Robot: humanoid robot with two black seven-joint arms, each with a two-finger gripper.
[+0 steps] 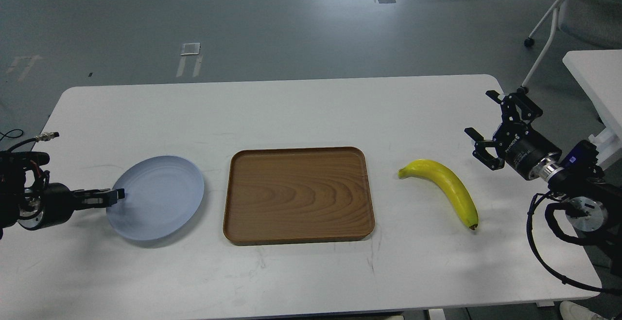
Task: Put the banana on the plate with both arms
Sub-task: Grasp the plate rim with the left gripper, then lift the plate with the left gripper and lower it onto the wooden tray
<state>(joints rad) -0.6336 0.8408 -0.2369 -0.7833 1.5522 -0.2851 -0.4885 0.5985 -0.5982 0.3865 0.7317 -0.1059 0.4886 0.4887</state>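
The left tool (115, 195), at the left edge of the frame, is clenched on the near-left rim of the plate (158, 196). The plate looks tipped, with a shadow under its lower edge, so it may be lifted off the worktop (301, 111) on that side. I cannot tell whether any part of it touches the surface.

The right tool (491, 123), at right of frame, is released, its fingers spread wide and holding nothing. It hangs above and to the right of the banana (449, 186), well apart from it.

The banana lies flat on the worktop at right of centre, greenish stem toward the tray (299, 196), dark tip toward the lower right. The tray sits in the middle, between plate and banana, with nothing in it.

The step in hand seems to be the plate grasp on one side while the tool on the other waits. The next move calls for the left tool to lift the plate and carry it toward the tray. Plate and banana then have to be brought together.

Both arms are cut off at the frame edges. The left tool is seen from the side, so its grip on the rim is plain to read.
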